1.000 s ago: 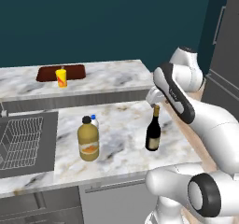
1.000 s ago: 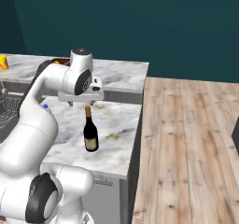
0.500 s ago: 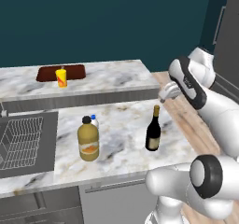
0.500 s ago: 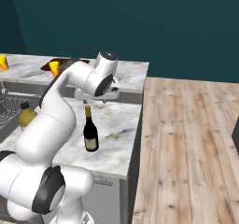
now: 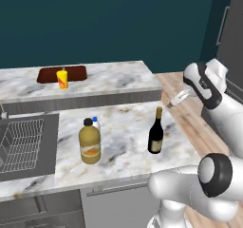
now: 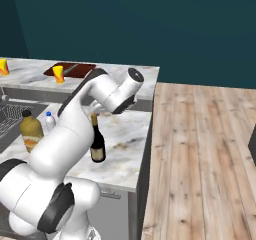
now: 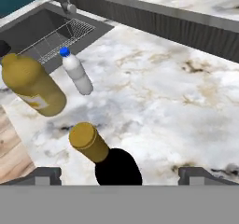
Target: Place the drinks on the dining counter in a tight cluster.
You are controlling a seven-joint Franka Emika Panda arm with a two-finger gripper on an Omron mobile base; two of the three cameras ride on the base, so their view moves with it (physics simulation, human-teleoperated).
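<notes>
Three drinks stand on the lower marble worktop. The dark wine bottle (image 5: 155, 133) (image 6: 97, 143) (image 7: 110, 161) is near its right end. The amber bottle (image 5: 89, 143) (image 6: 30, 130) (image 7: 33, 86) and the small water bottle (image 5: 96, 123) (image 6: 49, 120) (image 7: 76, 73) stand together further left. My gripper (image 5: 176, 99) (image 7: 119, 174) is open and holds nothing. It hovers above and to the right of the wine bottle, looking down on its gold top. The raised dining counter (image 5: 118, 78) (image 6: 136, 72) (image 7: 154, 23) runs behind.
A brown tray (image 5: 76, 72) (image 6: 75, 69) with a yellow cup (image 5: 61, 78) (image 6: 58, 74) sits on the dining counter; another yellow cup (image 6: 3, 66) is further left. The steel sink (image 5: 23, 139) (image 7: 44, 29) lies left of the bottles. Wooden floor (image 6: 200, 149) is to the right.
The arm has swung right, but the hand is still over the wine bottle. The bottles have not moved.
</notes>
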